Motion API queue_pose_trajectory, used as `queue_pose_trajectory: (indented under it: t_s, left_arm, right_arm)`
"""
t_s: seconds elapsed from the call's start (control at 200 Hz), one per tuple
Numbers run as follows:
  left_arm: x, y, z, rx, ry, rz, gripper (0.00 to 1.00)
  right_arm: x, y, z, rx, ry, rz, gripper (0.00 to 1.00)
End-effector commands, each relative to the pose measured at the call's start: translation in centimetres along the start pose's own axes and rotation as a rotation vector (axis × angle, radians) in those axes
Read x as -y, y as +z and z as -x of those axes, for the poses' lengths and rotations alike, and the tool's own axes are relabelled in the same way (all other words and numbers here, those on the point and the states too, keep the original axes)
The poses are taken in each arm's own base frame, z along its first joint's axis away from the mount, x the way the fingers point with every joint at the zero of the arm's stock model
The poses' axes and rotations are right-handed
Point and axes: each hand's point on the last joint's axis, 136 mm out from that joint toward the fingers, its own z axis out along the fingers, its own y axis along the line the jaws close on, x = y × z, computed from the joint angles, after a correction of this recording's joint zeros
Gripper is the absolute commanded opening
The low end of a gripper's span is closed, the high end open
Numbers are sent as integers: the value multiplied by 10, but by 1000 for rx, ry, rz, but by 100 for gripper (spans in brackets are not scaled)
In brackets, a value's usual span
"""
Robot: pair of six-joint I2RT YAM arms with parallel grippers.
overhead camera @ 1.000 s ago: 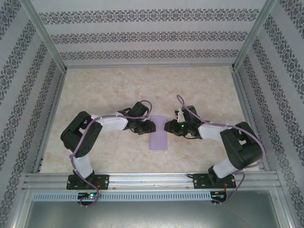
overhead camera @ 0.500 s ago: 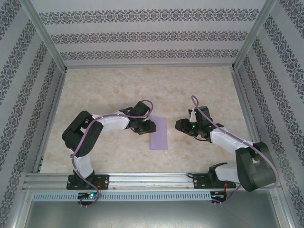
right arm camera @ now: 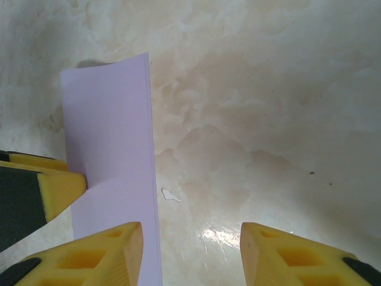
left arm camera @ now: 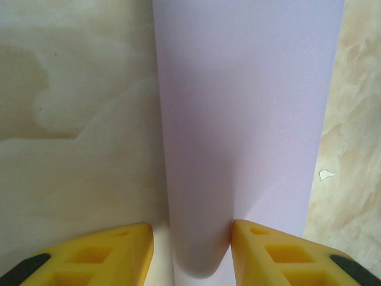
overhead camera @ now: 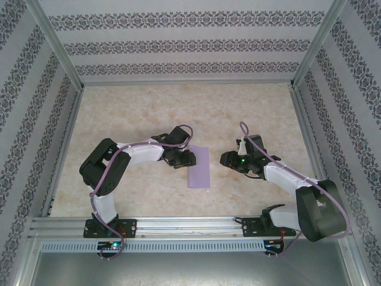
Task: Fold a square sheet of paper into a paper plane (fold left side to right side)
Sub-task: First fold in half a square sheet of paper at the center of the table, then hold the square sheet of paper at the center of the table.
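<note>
Left claw (overhead camera: 186, 158) sits at the left edge of the square sheet of paper (overhead camera: 199, 167), jaws partly apart. The sheet's rounded fold lies between them, not pinched as far as I can see. The sheet lies doubled into a narrow strip mid-counter (overhead camera: 149, 107). Right claw (overhead camera: 226, 159) hangs just right of it, jaws apart, holding nothing.

Bare table (overhead camera: 215, 174) gap between paper (overhead camera: 199, 168) and right gripper (overhead camera: 225, 159).

light bright, even | shadows soft | glare on tabletop (right arm camera: 208, 235) | focus sharp
</note>
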Motion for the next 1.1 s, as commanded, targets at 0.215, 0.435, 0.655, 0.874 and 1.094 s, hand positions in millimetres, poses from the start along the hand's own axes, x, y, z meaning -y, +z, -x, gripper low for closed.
queue_pose_trajectory:
  t_s: [0.215,0.435,0.655,0.874,1.094]
  left_arm:
    - [-34,41,-35,-106,-4,129,42]
    - [-35,41,-36,-109,-5,137,43]
    - [-38,41,-37,-109,-11,148,42]
    - [-42,38,-37,-104,-2,171,40]
    - [-39,39,-38,-116,7,159,41]
  right_arm:
    - [1,0,-5,-23,-5,9,47]
    - [-6,3,-6,-41,-10,36,47]
    - [-10,6,-8,-53,-17,39,47]
    - [-9,7,-9,-51,-19,34,46]
    - [-10,7,-8,-50,-21,35,47]
